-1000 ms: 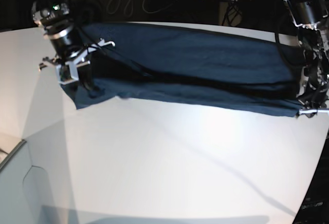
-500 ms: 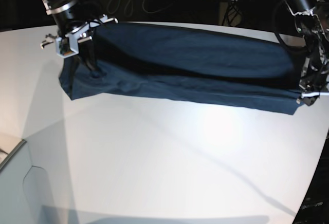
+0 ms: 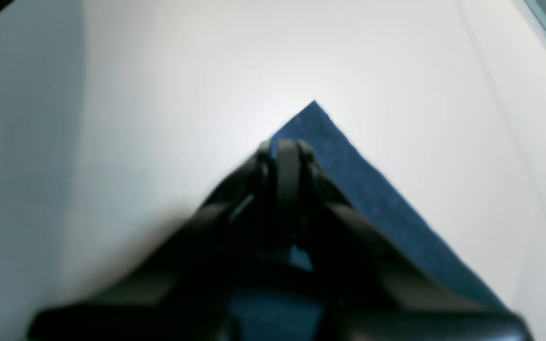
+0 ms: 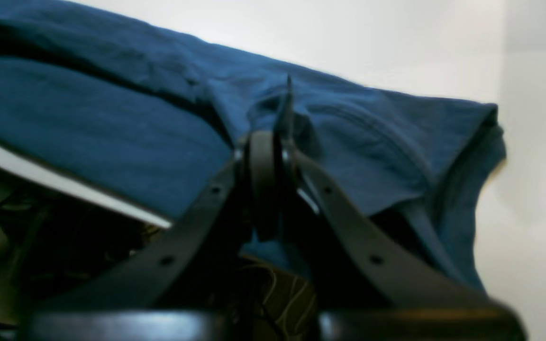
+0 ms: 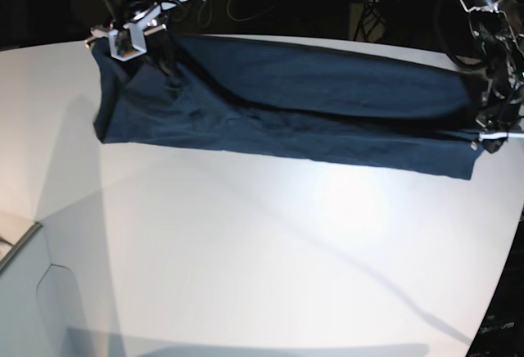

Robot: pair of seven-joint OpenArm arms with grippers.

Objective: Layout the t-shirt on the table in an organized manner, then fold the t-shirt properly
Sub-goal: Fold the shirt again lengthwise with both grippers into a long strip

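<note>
Two arms on one t-shirt (image 5: 286, 111) | base view: navy cloth stretched across the upper frame over the white table (image 5: 262, 242), right gripper (image 5: 168, 74) upper left, left gripper (image 5: 483, 132) far right | left wrist: fingers clamped on a shirt corner at centre | right wrist: fingers pinching bunched fabric at centre.

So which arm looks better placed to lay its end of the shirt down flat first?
Probably the left. Its jaws pinch the t-shirt corner low, near the table, so little lowering is needed. The right gripper holds its bunched end higher, with cloth hanging beneath.
</note>
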